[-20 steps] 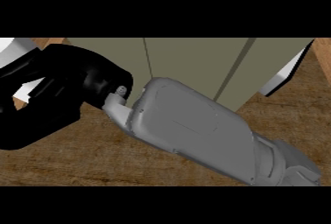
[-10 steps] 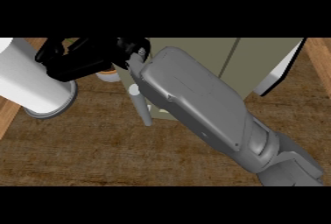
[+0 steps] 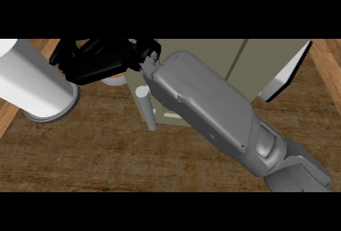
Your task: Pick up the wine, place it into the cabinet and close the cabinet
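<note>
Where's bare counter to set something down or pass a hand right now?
Free: the wide counter strip along the bottom, left of the right forearm, below the white cylinder and cabinet handle. Smaller patch at the right, below the cabinet's open door. Crowded: top left, where the right hand sits between cylinder and cabinet.

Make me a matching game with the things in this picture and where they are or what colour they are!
Things:
1. robot hand
2. forearm
3. white cylinder
4. counter

Clues:
A. brown wood
B. far left, white
C. black, upper left
D. grey, running from the lower right to the upper middle

Pairs: 1-C, 2-D, 3-B, 4-A
</note>
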{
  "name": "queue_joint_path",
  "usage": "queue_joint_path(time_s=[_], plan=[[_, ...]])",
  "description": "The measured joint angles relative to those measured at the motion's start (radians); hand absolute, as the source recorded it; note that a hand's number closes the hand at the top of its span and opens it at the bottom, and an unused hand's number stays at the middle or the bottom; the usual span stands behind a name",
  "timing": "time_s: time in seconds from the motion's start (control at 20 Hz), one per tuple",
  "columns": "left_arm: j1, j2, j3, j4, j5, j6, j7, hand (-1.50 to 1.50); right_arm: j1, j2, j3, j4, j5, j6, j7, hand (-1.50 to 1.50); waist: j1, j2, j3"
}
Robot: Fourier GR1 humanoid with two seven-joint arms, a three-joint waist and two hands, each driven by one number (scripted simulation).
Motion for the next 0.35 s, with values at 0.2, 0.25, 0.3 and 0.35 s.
queue_joint_path(time_s=[0.2, 0.25, 0.3, 0.35], plan=[[-0.011, -0.002, -0.015, -0.018, 0.011, 0.003, 0.015, -1.5, 0.006, 0.0, -0.001, 0.003, -0.012, 0.02, -0.04, 1.5, -0.006, -0.001, -0.009], [-0.014, -0.004, -0.021, -0.022, 0.013, 0.005, 0.018, -1.5, 0.007, 0.0, -0.001, 0.004, -0.016, 0.028, -0.048, 1.5, -0.008, 0.0, -0.012], [-0.018, -0.006, -0.028, -0.023, 0.013, 0.007, 0.021, -1.5, 0.004, 0.001, 0.001, 0.004, -0.021, 0.035, -0.052, 1.5, -0.012, 0.002, -0.013], [-0.022, -0.007, -0.038, -0.03, 0.014, 0.01, 0.027, -1.5, 0.002, 0.001, 0.003, 0.006, -0.025, 0.039, -0.056, 1.5, -0.014, 0.002, -0.014]])
